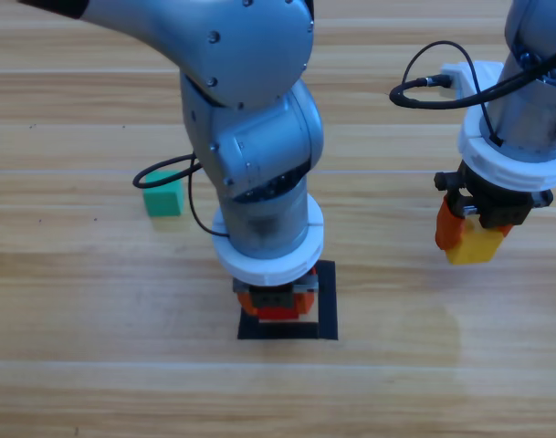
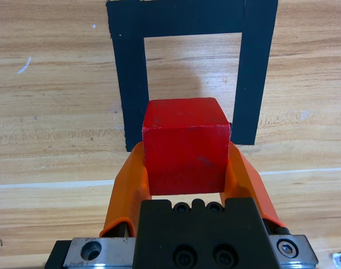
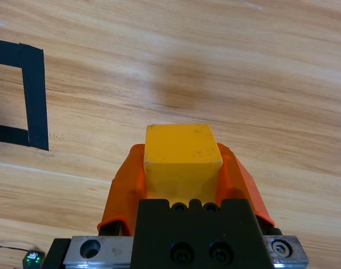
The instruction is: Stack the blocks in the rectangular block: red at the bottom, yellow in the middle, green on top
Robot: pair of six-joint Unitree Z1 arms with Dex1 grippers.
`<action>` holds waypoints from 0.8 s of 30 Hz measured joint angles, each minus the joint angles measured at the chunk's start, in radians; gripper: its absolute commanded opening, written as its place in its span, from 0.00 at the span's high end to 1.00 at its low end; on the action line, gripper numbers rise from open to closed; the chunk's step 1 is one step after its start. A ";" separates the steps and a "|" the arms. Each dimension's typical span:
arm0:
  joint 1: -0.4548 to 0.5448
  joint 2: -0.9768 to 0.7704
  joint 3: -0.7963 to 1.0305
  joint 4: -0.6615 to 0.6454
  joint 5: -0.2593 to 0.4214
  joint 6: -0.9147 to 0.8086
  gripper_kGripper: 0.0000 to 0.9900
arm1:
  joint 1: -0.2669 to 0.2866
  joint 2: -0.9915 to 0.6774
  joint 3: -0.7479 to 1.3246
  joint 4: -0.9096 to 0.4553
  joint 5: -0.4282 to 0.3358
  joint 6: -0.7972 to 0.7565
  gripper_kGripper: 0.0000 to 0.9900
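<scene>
My left gripper [image 1: 279, 306] hangs over the black tape rectangular block [image 1: 329, 315] and is shut on the red cube [image 2: 185, 144]. In the left wrist view the red cube sits between the orange jaws, above the near edge of the rectangular block [image 2: 254, 67]. My right gripper [image 1: 471, 239] is off to the right of the outline, shut on the yellow cube [image 1: 474, 245]; the same yellow cube [image 3: 181, 156] shows in its wrist view. The green cube [image 1: 163, 194] rests on the table to the left of the left arm.
A black cable [image 1: 159, 173] loops beside the green cube. Another cable [image 1: 424, 87] curls by the right arm. A corner of the tape outline [image 3: 34, 101] shows at the left of the right wrist view.
</scene>
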 measured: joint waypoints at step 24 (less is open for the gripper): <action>0.003 0.068 -0.045 0.001 -0.041 0.101 0.99 | 0.000 0.000 0.008 -0.047 0.000 0.000 1.00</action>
